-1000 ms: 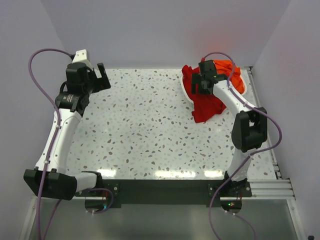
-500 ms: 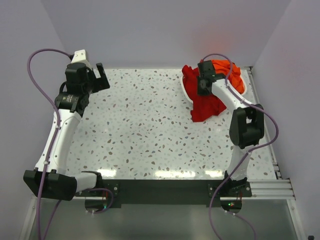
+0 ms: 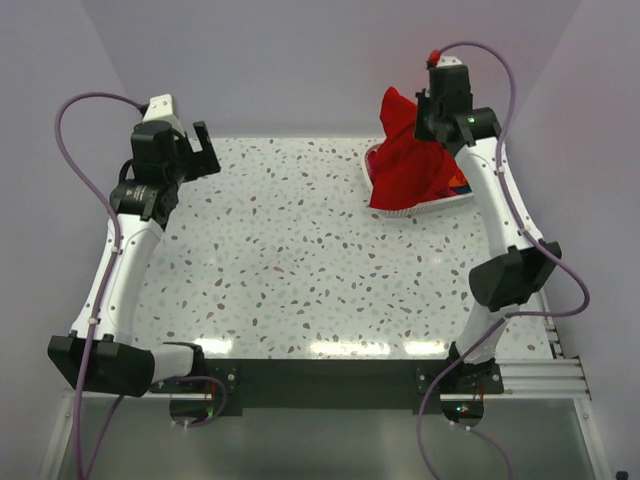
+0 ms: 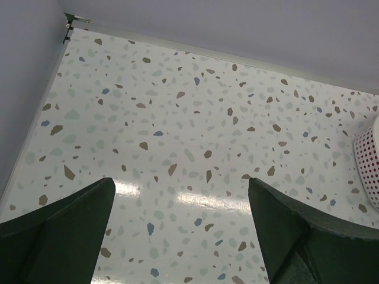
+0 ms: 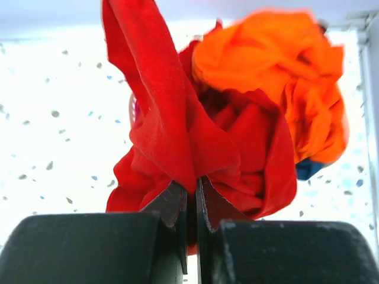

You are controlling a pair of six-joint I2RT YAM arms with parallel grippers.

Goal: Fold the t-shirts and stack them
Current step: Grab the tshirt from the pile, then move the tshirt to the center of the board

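1. Red t-shirt [image 3: 405, 170] hangs above the white slatted basket [image 3: 432, 207], pinched at a bunched fold by our right gripper [image 5: 190, 188]. Its jaws are clenched on the cloth, we judge to draw it out for folding.
2. Lower folds reach the basket, so the shirt looks not yet free.
3. Inside the basket, the orange t-shirt [image 5: 278, 65] lies crumpled, with a blue patch [image 5: 308, 168] we cannot identify beneath it.
4. Our left gripper [image 4: 180, 236] hovers well apart from the basket, fingers spread, holding nothing.
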